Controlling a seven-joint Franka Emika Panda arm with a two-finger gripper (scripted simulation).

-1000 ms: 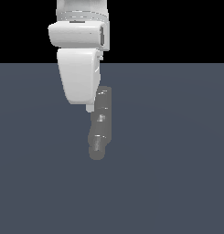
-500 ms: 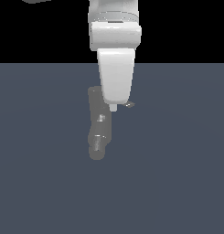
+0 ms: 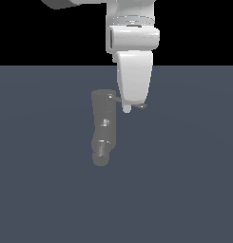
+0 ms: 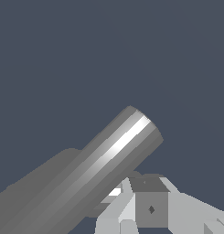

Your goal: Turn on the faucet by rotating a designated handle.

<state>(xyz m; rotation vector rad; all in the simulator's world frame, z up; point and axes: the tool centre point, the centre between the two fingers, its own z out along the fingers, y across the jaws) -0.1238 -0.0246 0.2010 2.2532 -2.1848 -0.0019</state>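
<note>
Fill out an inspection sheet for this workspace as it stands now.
Surface: plain dark slate floor, bare apart from the faucet.
Faucet: grey, slightly bent body standing upright on the floor.
Handle: thin rod sticking out toward the exterior view's right, mostly hidden behind the gripper; only its two ends show.
Clutter: nothing seen.
Gripper: white, pointing down at the handle beside the faucet's upper end; whether it is open or shut cannot be told.
Cables: nothing seen.
Surroundings: black background above the floor.

The dull grey faucet [image 3: 103, 129] stood upright on the floor, ribbed nozzle toward six o'clock, its thin handle [image 3: 142, 107] projecting toward three o'clock from the cap.
</note>
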